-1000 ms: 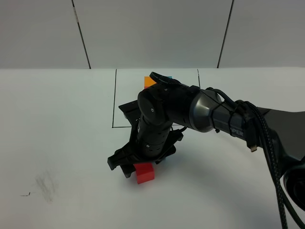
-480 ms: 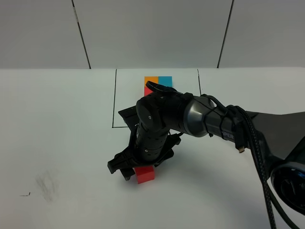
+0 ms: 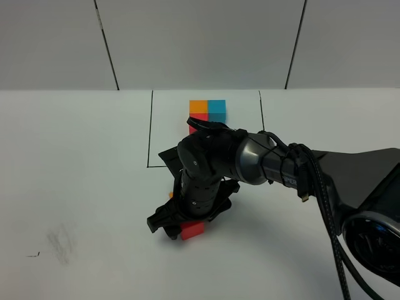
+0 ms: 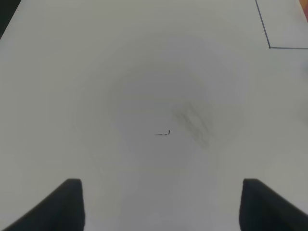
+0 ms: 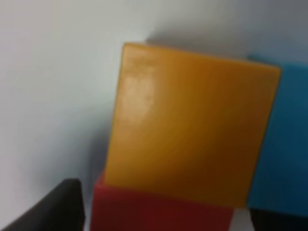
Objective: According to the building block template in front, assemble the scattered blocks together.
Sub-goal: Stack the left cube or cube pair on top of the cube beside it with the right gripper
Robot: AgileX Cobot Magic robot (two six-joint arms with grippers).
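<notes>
The red block [image 3: 192, 230] lay on the white table [image 3: 75, 187], well in front of the building block template [image 3: 206, 112], whose orange, blue and red cubes sat inside the black-lined rectangle [image 3: 150, 131]. In the right wrist view the orange block [image 5: 190, 125] filled the frame, its near face against the red one and the blue block [image 5: 284, 144] touching its side, so the three looked grouped in the template's L. The right gripper [image 3: 178, 226] hung directly over this group, its jaws standing partly apart around the red block's sides; whether they pressed it I could not tell. The step seemed to be the final seating, so any release should have been gentle and the lift straight up, lest a fingertip drag a cube askew. The left gripper [image 4: 159, 207] hovered open and empty over bare table near a grey smudge [image 4: 192, 124].
</notes>
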